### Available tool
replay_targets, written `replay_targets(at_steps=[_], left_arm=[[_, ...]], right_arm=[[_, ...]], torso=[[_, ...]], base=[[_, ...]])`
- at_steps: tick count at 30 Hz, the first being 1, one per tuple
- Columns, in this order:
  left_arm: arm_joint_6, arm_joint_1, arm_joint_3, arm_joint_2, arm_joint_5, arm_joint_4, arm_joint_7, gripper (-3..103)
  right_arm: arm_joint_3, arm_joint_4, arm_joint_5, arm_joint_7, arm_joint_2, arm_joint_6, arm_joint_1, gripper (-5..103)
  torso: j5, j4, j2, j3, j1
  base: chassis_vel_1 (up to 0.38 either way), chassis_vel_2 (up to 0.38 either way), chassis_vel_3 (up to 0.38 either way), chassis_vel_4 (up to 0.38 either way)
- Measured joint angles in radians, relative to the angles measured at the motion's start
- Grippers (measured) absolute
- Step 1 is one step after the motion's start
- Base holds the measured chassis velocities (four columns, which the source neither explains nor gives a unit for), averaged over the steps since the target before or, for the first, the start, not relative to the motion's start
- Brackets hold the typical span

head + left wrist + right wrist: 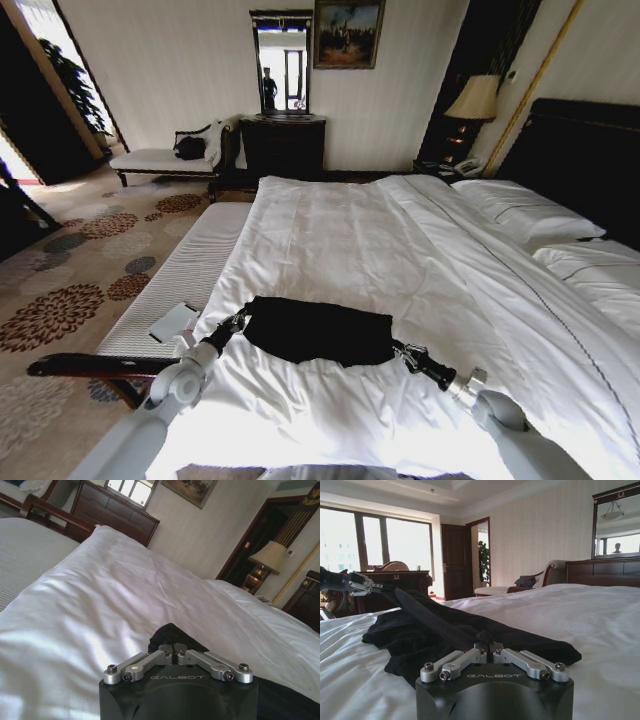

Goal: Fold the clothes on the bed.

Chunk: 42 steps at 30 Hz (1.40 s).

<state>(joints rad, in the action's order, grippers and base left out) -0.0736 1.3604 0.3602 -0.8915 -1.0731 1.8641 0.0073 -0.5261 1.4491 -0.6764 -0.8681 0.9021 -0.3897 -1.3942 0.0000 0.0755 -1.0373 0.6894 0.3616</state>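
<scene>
The clothes (315, 330) are one black garment lying bunched in a wide band across the near part of the bed (330, 240), on its white duvet. My left gripper (238, 322) is shut on the garment's left end, and in the left wrist view black fabric (172, 632) sits pinched at the closed left gripper (173, 649). My right gripper (399, 349) is shut on the right end. In the right wrist view a taut strip of the black fabric (420, 630) runs from my right gripper (488, 648) up to the left gripper (360, 583).
A pale cushioned bench (185, 265) runs along the bed's left side with a white item (172, 322) on it. Pillows (530, 215) and a dark headboard (590, 160) are at the right. A dresser (283, 145), a lamp (474, 100) and a chaise (165, 158) stand beyond.
</scene>
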Motion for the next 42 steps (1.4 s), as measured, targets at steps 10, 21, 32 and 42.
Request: replay_targets(at_steps=[10,21,32,42], left_arm=[[0.029,0.076,0.027,-0.039,0.039,-0.04,0.002,0],[0.033,0.017,-0.013,-0.047,0.055,-0.062,0.0,0],[0.012,0.047,-0.005,-0.042,0.096,-0.018,-0.002,21],[0.038,0.17,0.114,-0.024,0.207,0.074,-0.001,59]], right_arm=[[0.0,-0.008,0.035,-0.002,0.006,-0.032,-0.026,1],[-0.03,-0.011,0.069,-0.012,0.032,-0.082,-0.074,1],[-0.06,-0.013,0.117,-0.028,0.058,-0.12,-0.114,8],[-0.203,0.069,0.109,-0.115,0.078,-0.14,-0.23,46]], torso=[[0.0,0.0,0.0,0.0,0.0],[0.0001,0.0,0.0,0.0,0.0],[-0.0001,0.0003,0.0,0.0,0.0],[0.0,-0.0001,0.0,0.0,0.0]], base=[[0.0,0.0,0.0,0.0],[0.0,0.0,0.0,0.0],[0.0,0.0,0.0,0.0],[0.0,0.0,0.0,0.0]])
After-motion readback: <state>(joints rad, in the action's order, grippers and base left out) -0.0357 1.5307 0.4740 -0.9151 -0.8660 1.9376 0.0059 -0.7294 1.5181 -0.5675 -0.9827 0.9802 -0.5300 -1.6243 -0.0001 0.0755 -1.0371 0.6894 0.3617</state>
